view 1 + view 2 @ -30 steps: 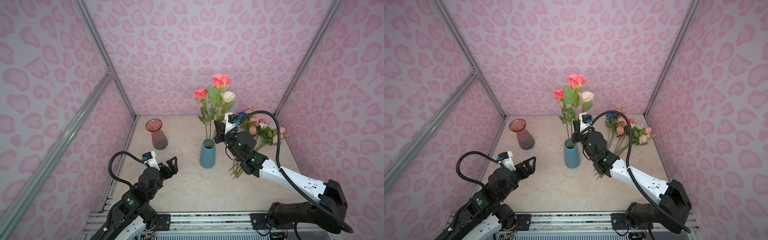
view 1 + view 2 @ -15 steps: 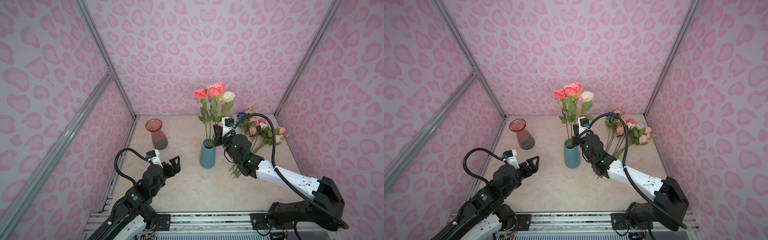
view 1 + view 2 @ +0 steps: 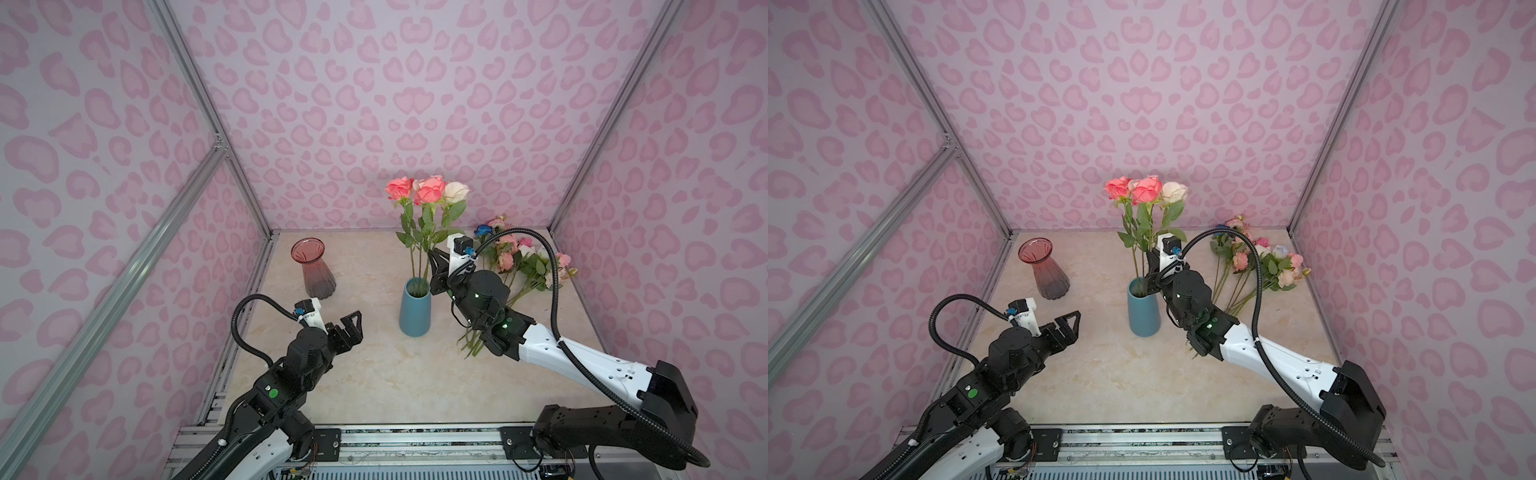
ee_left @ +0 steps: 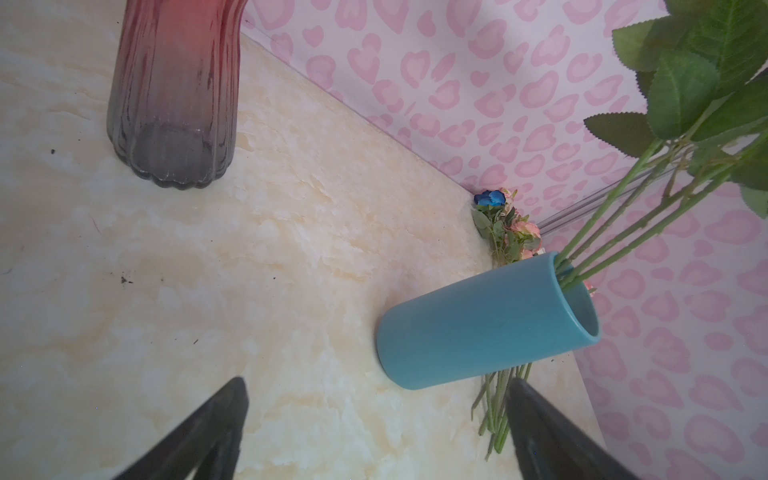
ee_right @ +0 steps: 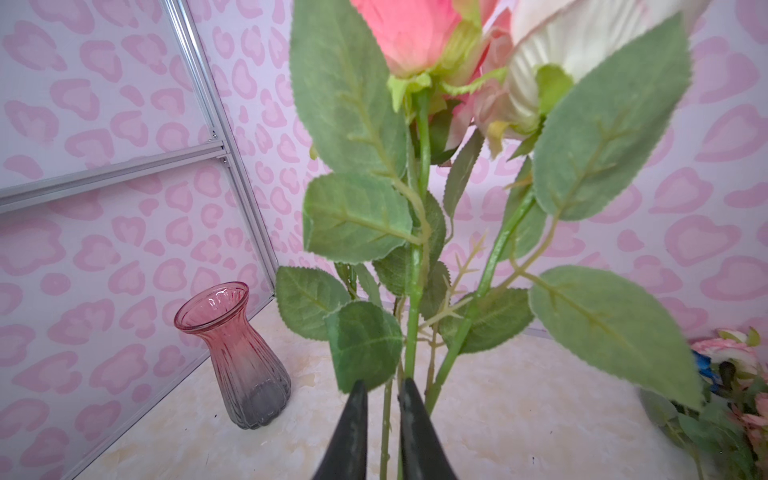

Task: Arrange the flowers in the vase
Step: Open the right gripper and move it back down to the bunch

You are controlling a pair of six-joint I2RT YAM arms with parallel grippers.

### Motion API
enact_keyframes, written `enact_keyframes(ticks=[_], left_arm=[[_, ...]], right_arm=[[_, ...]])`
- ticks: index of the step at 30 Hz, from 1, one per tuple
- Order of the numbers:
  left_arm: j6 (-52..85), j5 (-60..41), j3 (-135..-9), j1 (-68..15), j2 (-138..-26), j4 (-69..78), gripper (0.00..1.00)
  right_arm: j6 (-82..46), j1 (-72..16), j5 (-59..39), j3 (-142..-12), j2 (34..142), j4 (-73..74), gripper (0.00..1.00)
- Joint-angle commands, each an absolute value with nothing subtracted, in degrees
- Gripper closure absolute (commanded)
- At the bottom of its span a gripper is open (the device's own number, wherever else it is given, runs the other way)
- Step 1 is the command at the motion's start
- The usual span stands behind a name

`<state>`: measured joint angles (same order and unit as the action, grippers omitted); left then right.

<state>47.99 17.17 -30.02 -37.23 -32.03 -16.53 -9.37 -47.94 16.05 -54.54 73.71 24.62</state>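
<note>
Three flowers (image 3: 428, 191) (image 3: 1144, 189), two coral and one cream, stand upright in the blue vase (image 3: 414, 309) (image 3: 1144, 309) (image 4: 478, 324). Just above the vase's mouth, my right gripper (image 3: 434, 266) (image 3: 1151, 270) (image 5: 383, 381) is open by a narrow gap. A thin green stem (image 5: 385, 415) runs between its fingers with a sliver of space on each side. More flowers (image 3: 519, 257) (image 3: 1266, 262) lie in a heap at the back right. My left gripper (image 3: 349, 328) (image 3: 1069, 322) (image 4: 377, 382) hangs wide open and empty, left of the blue vase.
An empty red glass vase (image 3: 316, 270) (image 3: 1045, 270) (image 4: 174, 91) (image 5: 245, 357) stands at the back left. Pink patterned walls with metal frame bars (image 3: 232, 166) close in three sides. The heap's stem ends (image 3: 471, 347) reach under my right arm.
My right gripper has come down with the coral rose, whose bloom now sits level with the others, and its jaws have parted slightly. My left arm has edged forward and right.
</note>
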Motion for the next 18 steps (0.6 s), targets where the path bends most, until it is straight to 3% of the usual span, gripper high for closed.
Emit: enact_keyframes(ticks=[1, 13, 18], left_arm=[[48.0, 16.1, -30.2, -37.2, -32.2, -14.0, 0.02], [46.0, 8.6, -31.7, -37.2, -37.9, -9.5, 0.02], [45.9, 4.6, -32.7, -37.4, -42.0, -7.5, 0.03]], right_arm=[[-8.3, -48.9, 16.3, -54.7, 72.5, 23.5, 0.82], [-8.6, -48.8, 23.7, -50.7, 64.9, 17.3, 0.79], [-15.8, -41.2, 22.5, -47.9, 63.2, 13.0, 0.79]])
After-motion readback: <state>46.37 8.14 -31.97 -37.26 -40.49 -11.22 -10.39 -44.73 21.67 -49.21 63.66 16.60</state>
